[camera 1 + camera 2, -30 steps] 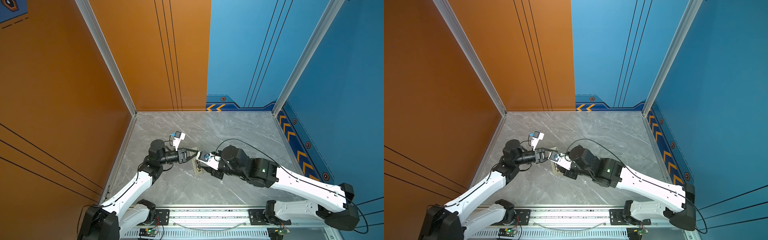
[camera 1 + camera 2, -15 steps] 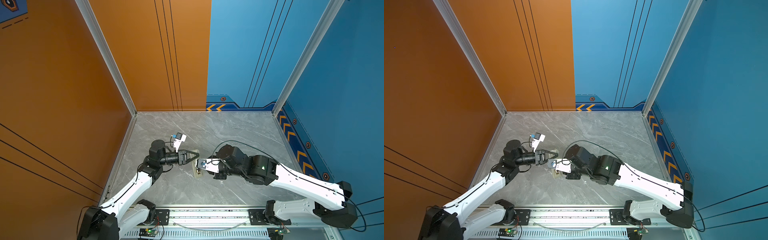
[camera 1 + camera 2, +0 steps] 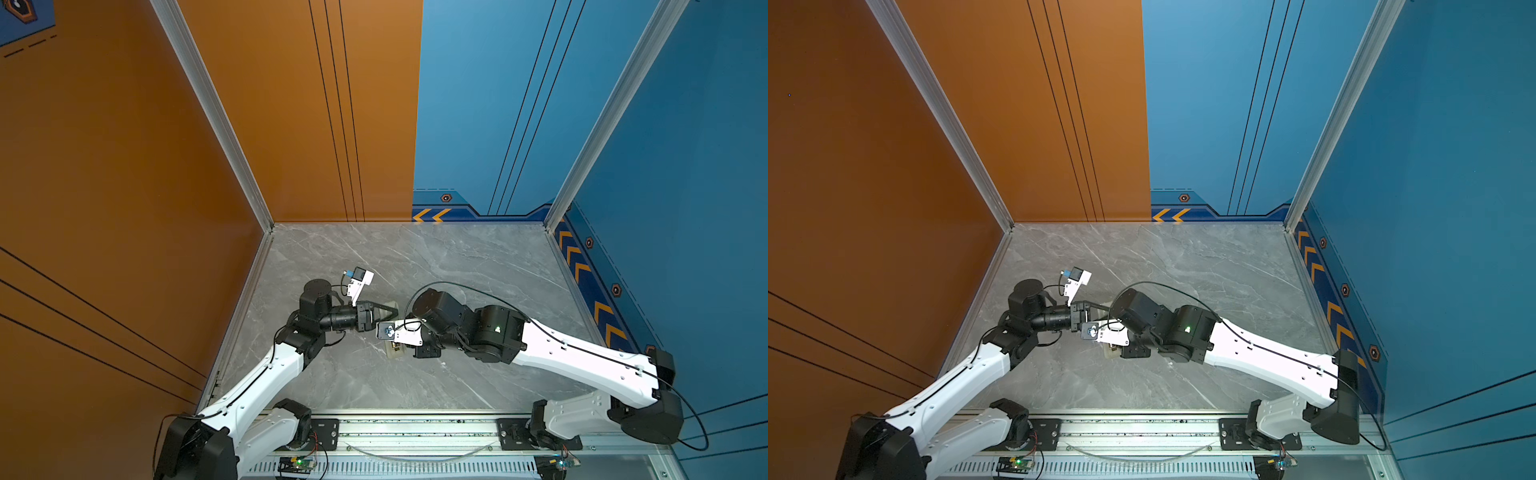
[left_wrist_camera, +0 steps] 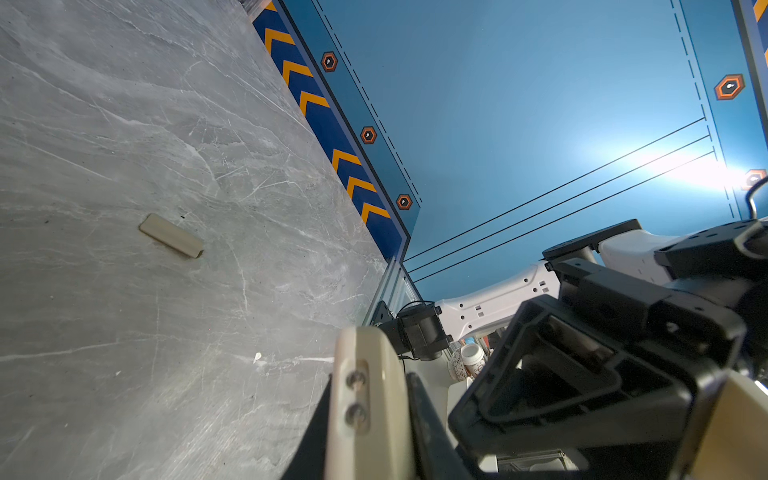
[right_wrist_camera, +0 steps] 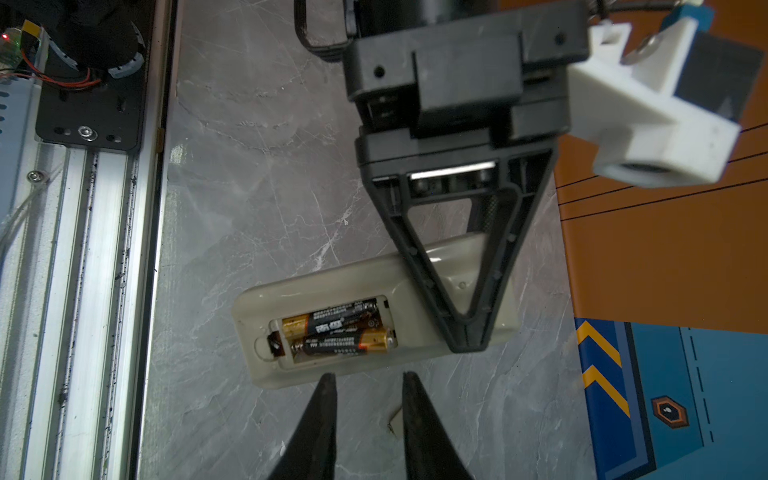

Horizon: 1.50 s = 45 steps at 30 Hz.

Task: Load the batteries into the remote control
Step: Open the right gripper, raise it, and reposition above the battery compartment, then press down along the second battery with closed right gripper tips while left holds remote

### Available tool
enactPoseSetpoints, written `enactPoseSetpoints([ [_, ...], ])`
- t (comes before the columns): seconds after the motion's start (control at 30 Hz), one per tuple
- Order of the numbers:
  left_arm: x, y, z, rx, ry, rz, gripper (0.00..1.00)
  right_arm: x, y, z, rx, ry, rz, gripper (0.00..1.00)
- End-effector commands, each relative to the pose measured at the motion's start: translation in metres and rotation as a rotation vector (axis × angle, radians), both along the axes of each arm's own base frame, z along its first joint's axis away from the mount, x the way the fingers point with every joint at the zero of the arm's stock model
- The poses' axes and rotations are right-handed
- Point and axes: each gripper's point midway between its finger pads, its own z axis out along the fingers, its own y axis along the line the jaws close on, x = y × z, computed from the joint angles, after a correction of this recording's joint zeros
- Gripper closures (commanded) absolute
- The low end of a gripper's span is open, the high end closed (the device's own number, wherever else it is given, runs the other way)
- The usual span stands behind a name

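On the left, our left arm reaches in low and level. The left gripper (image 5: 467, 338) is clamped on the remote control (image 5: 328, 286) at the end farther from the rail (image 5: 95, 291), with one black finger across its back. The remote lies between the two grippers, back up, its long axis running away from the rail. The batteries (image 5: 345, 328) sit side by side in the open bay at the rail-side end, parallel to that axis. Just beside the bay's long edge, the right gripper (image 5: 369, 376) points square across the axis, jaws narrowly apart and empty, on a low outstretched arm. We judge it the nearer arm for closing the bay. A cover-like cream strip (image 4: 171, 235) lies flat on the table (image 4: 124, 332), well apart.
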Motion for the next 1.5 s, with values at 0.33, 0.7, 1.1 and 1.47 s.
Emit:
enactPoseSetpoints([
  [0.33,-0.01,-0.004,0.022,-0.021,-0.075,-0.05,1.0,0.005,0.006,-0.004,-0.04,-0.002,-0.013,0.78],
  [0.7,-0.01,-0.005,0.023,-0.022,-0.079,-0.052,1.0,0.008,0.006,-0.01,-0.058,0.003,-0.023,0.82],
  [1.1,-0.01,-0.004,0.022,-0.019,-0.076,-0.051,1.0,0.012,0.006,-0.019,-0.115,0.008,-0.036,0.91],
  [1.47,-0.01,-0.004,0.023,-0.021,-0.082,-0.052,1.0,0.013,0.007,-0.027,-0.147,0.016,-0.032,0.93],
])
